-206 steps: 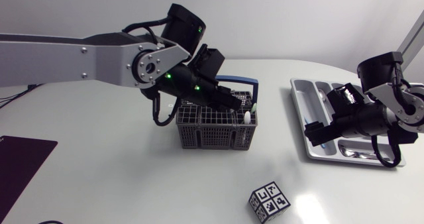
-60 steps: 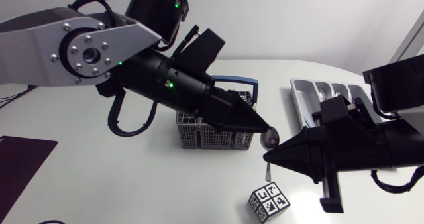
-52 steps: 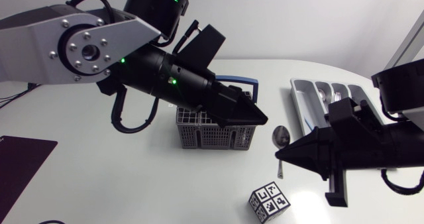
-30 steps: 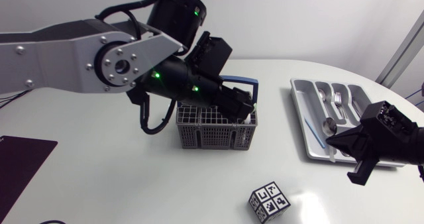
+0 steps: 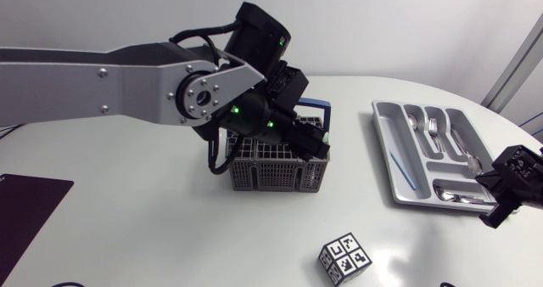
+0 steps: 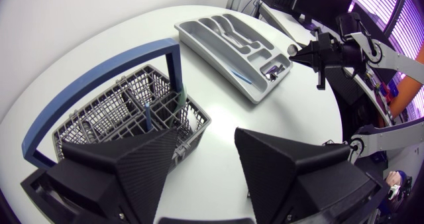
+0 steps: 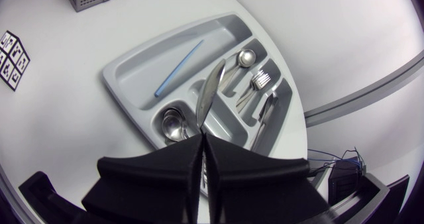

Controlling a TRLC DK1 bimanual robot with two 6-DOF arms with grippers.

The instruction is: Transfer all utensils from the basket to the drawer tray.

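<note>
We've got the left end effector (image 6: 208,132) spread above the grey mesh basket (image 5: 271,175); the slim green utensil (image 6: 180,101) stands upright just ahead of its fingers.

Left arm stretched across with fingers apart; right arm at the edge with fingers closed.
In the head view the left arm (image 5: 102,75) comes in from 9 o'clock with its silver link level, and its black wrist (image 5: 263,109) bends down toward 4 o'clock. The left gripper (image 6: 207,136) holds its two wedge fingers wide apart. The right gripper (image 7: 201,134) sits at 4 o'clock by the edge, its fingers pressed together on a spoon (image 7: 213,85) that juts out ahead.
</note>
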